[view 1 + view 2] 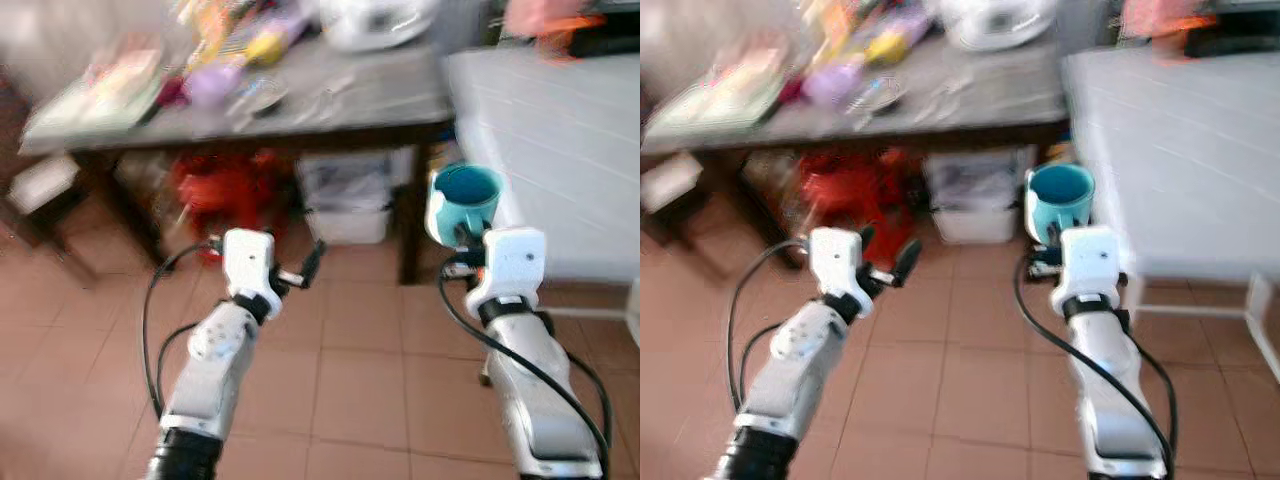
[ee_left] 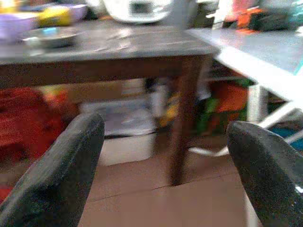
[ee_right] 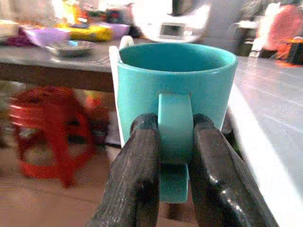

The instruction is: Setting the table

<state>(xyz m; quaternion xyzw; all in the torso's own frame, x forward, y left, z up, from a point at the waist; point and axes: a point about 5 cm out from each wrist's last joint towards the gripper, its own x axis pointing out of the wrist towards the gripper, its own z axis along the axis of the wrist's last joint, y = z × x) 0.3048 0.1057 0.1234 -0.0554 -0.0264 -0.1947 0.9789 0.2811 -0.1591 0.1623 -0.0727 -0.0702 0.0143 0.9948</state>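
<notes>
A teal mug (image 1: 466,198) is held upright in the air by my right gripper (image 3: 175,156), whose black fingers (image 3: 137,170) are shut on the mug's handle (image 3: 174,127). The mug hangs in front of the near left corner of a white table (image 1: 560,140). My left gripper (image 1: 300,268) is open and empty, held over the tiled floor in front of a dark wooden table (image 1: 300,105). In the left wrist view its two fingers (image 2: 61,165) stand wide apart.
The dark table carries a metal bowl (image 2: 49,35), a white cooker (image 1: 375,20), purple and yellow containers (image 1: 215,80) and a flat pale green item. A red stool (image 1: 225,195) and a white bin (image 1: 345,200) stand under it. Brown tiled floor (image 1: 350,380) lies below my arms.
</notes>
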